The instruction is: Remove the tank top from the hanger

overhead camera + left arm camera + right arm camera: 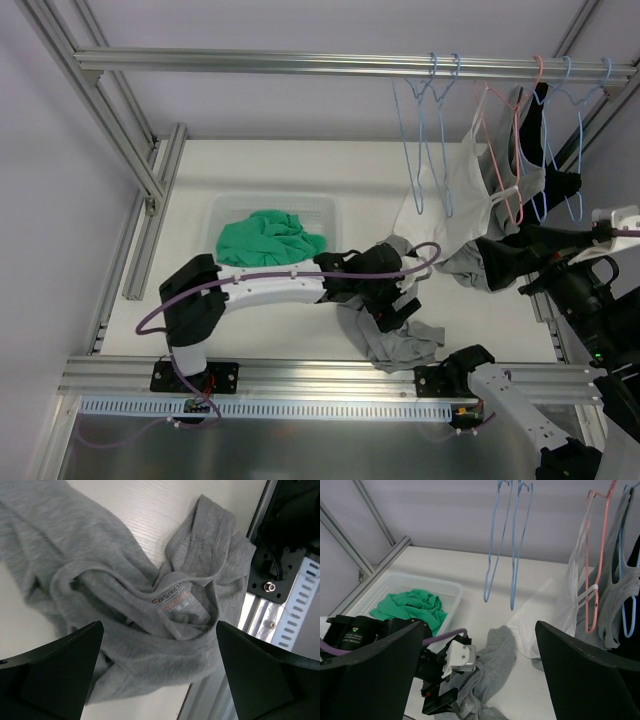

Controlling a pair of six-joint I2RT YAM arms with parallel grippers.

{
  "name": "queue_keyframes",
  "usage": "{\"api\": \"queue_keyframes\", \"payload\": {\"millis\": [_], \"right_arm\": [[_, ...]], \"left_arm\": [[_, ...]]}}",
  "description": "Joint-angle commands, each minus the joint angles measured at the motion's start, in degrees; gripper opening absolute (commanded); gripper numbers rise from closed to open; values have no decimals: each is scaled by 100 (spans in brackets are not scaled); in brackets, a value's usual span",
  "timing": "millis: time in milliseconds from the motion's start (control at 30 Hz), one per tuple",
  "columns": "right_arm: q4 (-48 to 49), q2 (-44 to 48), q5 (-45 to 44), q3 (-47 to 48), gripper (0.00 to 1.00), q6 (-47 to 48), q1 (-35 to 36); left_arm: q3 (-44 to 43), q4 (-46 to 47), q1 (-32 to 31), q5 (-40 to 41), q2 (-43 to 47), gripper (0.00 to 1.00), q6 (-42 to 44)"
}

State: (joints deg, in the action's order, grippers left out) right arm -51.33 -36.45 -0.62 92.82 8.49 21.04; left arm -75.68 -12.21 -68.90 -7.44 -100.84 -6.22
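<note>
A grey tank top (395, 345) lies crumpled on the table near the front edge, off any hanger. Its neck label shows in the left wrist view (175, 601). My left gripper (395, 305) hovers just above it, open and empty (159, 630). A white tank top (450, 200) hangs on a pink hanger (500, 150), its hem resting on the table (545, 612). My right gripper (500, 262) is open and empty (479, 630), to the right of the white top and below the rail.
Two bare blue hangers (430, 140) hang from the rail left of the pink one. Grey and black garments (545, 150) hang on hangers at the far right. A white basket (270, 200) holding a green cloth (265, 238) sits at the table's middle left.
</note>
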Motion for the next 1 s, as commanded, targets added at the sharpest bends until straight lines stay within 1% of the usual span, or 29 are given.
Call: {"api": "queue_keyframes", "payload": {"millis": [0,133,267,333,433,467,500,533,600,633,667,700,800,833,867,900,967], "right_arm": [[-483,84,-210,-114,99,249,6],[-632,427,-61,-281,99,381,-3],[-668,577,439,-466,100,486,-3],[-668,638,519,-545,99,522,-3],[-659,691,607,-615,99,522,-3],[-650,718,668,-616,99,522,-3],[-624,744,686,-633,99,522,6],[-615,770,712,-642,100,513,-3],[-554,849,757,-651,99,522,-3],[-527,885,757,-668,100,513,6],[-501,946,748,-668,99,513,-3],[-475,981,722,-677,99,531,6],[-439,1025,616,-695,100,548,-3],[-422,1034,590,-703,99,540,-3],[-413,1043,564,-764,99,522,-3],[-369,1069,555,-808,99,505,-3],[-299,1078,467,-905,99,469,-3]], "left_arm": [[-421,131,-176,-600,-506,99,647],[-693,131,-194,-671,-1182,99,754],[-729,122,-194,-188,-1737,99,535],[-694,122,-194,-3,-2061,99,254],[-563,131,-220,303,-2299,98,-1],[-510,131,-237,348,-2309,92,-133],[-448,131,-238,410,-2318,82,-195],[-343,131,-246,593,-2257,44,-309],[-142,131,-273,848,-2090,13,-406],[-79,122,-281,1198,-1802,0,-546],[-26,105,-281,1340,-1616,0,-599],[105,96,-281,1481,-1136,0,-652],[220,87,-281,1991,-290,0,-714],[212,87,-281,2131,226,0,-688],[185,70,-281,2263,457,0,-679],[72,61,-281,2474,886,0,-662],[-60,34,-281,2554,1266,0,-591]]}}
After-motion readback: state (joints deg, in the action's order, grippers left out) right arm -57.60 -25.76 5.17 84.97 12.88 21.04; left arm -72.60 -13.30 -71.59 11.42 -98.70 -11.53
